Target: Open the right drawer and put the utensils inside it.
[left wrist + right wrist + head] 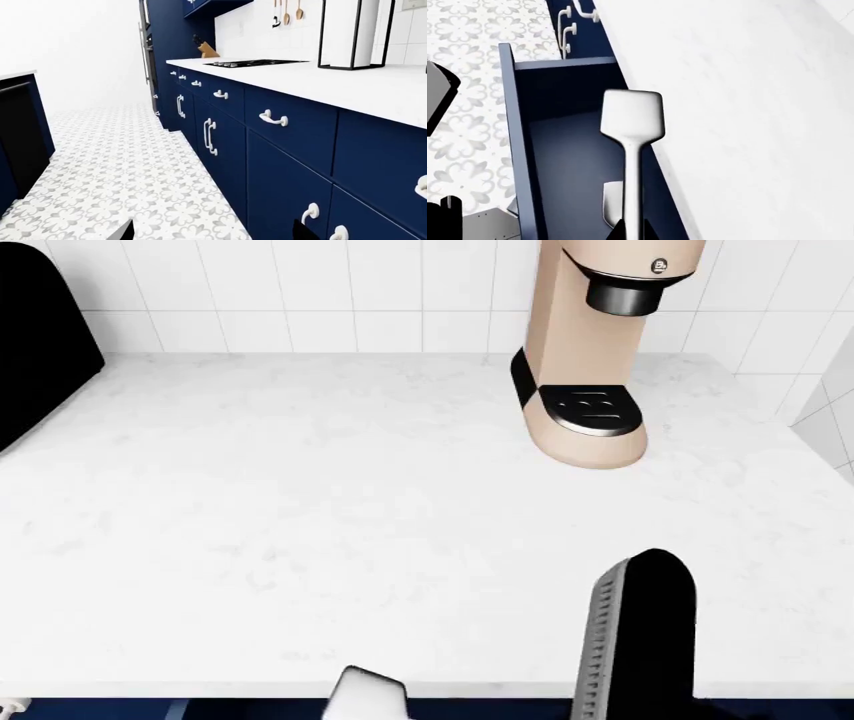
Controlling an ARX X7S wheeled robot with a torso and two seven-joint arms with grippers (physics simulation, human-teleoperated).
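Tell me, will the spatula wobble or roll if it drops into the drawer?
Probably stiff: the spatula juts straight out without drooping. Its flat blade should stop rolling. The drawer has walls, so it likely stays in.

- A white marble surface [294, 530] tops a run of navy-blue cabinets [280, 165] with white curved handles [273, 118].
- White square wall tiles [334, 290] back it at 12 o'clock.
- A beige coffee machine [594, 360] stands at 1 o'clock.
- The floor [113, 170] has grey-and-white flower-pattern tiles.
- A black cooktop [253, 63], knife block [205, 48] and hanging wooden utensils [287, 12] lie farther along.
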